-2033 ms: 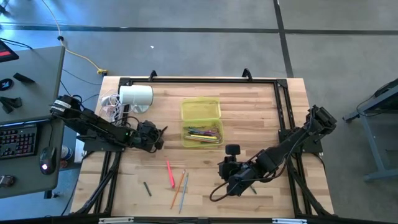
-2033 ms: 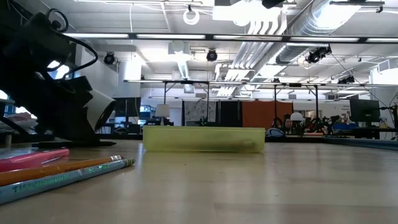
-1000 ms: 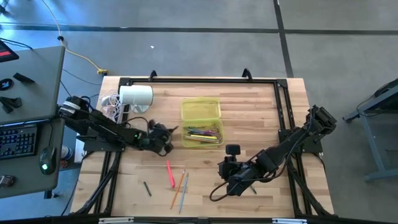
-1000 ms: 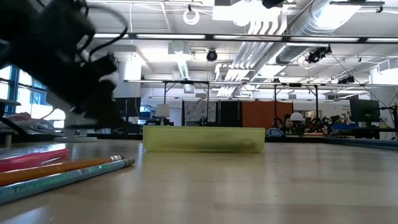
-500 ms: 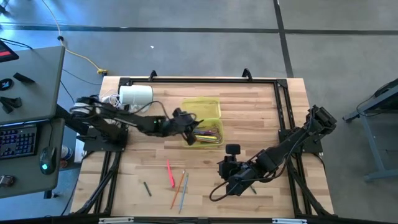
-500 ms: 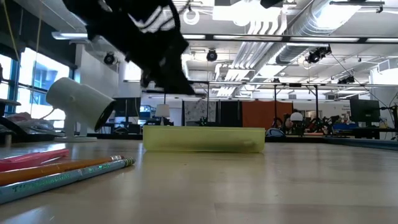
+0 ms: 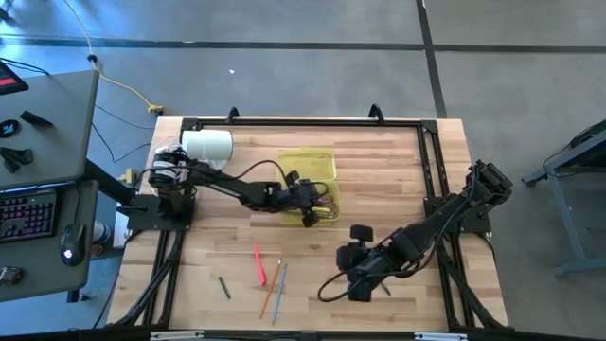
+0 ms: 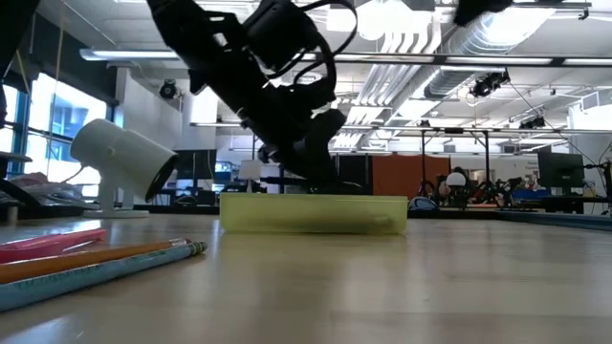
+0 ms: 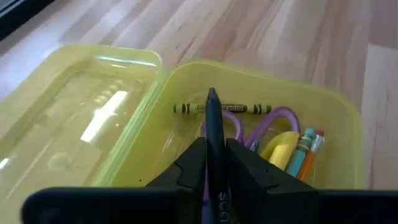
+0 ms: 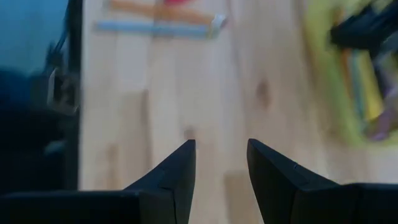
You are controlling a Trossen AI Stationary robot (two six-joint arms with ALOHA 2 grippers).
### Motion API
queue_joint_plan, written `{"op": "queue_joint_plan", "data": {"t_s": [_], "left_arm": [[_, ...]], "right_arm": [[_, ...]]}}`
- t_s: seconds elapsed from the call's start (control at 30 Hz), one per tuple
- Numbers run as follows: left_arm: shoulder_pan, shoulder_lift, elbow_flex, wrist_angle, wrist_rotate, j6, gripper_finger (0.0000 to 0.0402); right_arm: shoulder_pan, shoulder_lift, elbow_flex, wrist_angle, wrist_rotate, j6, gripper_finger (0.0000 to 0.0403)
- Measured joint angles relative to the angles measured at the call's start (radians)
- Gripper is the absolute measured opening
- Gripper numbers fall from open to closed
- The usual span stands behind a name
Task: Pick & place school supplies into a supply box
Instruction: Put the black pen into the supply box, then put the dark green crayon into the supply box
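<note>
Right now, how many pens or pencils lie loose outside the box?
5: pink pen, orange pencil, light blue pencil together near the front edge; dark pen apart on the left arm's side; another dark pen partly under the right arm. Arms may hide more.

Robotics lab: exposed ceiling ducts, workbenches.

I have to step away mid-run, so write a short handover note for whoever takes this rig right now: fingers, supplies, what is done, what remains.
Left gripper: over the shallow translucent yellow-green plastic box, fingers closed on a thin dark pen pointing into it, not yet dropped.
Right gripper: fingers open, empty, moving over bare wood at the table's front right.
Done: a green crayon, purple-handled scissors, a yellow piece and pencils already lie in the box.
Left: release the dark pen, then fetch the pink pen, orange pencil, light blue pencil and two short dark sticks from the front of the table.
</note>
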Motion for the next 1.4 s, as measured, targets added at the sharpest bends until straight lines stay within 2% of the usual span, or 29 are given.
{"op": "queue_joint_plan", "data": {"t_s": [0.07, 0.17, 0.27, 0.37, 0.43, 0.63, 0.83, 0.97, 1.1, 1.4], "left_arm": [[0.0, 0.007, 0.031, -0.018, 0.001, 0.022, 0.0121], [0.0, 0.007, 0.053, -0.047, 0.002, 0.047, 0.0155], [-0.001, 0.007, 0.065, -0.048, -0.007, 0.052, 0.0181], [-0.003, -0.009, 0.084, -0.077, -0.006, 0.051, 0.0191], [-0.008, -0.016, 0.114, -0.11, -0.004, 0.039, 0.0191], [-0.023, -0.066, 0.205, -0.354, -0.021, 0.037, 0.0166], [-0.021, -0.065, 0.248, -0.396, -0.008, 0.037, 0.0145], [-0.021, -0.065, 0.248, -0.41, 0.001, 0.024, 0.0138], [-0.021, -0.065, 0.249, -0.432, 0.025, -0.013, 0.0133], [-0.021, -0.065, 0.248, -0.451, 0.047, -0.049, 0.0127]], "right_arm": [[0.002, 0.0, 0.0, -0.013, -0.062, 0.013, 0.0129], [0.002, 0.0, 0.0, -0.012, -0.1, -0.012, 0.0129], [-0.002, 0.0, 0.0, 0.005, -0.054, -0.085, 0.0129], [-0.003, 0.002, 0.0, -0.012, -0.073, 0.005, 0.0129], [0.012, 0.004, 0.0, -0.067, -0.092, 0.105, 0.0129], [0.113, 0.071, 0.0, -0.224, -0.182, 0.423, 0.0129], [0.178, 0.177, 0.0, -0.297, -0.258, 0.656, 0.0129], [0.18, 0.236, 0.0, -0.372, -0.296, 0.692, 0.0129], [0.164, 0.258, 0.0, -0.354, -0.32, 0.688, 0.0129], [0.136, 0.259, 0.0, -0.366, -0.243, 0.709, 0.0129]]}}
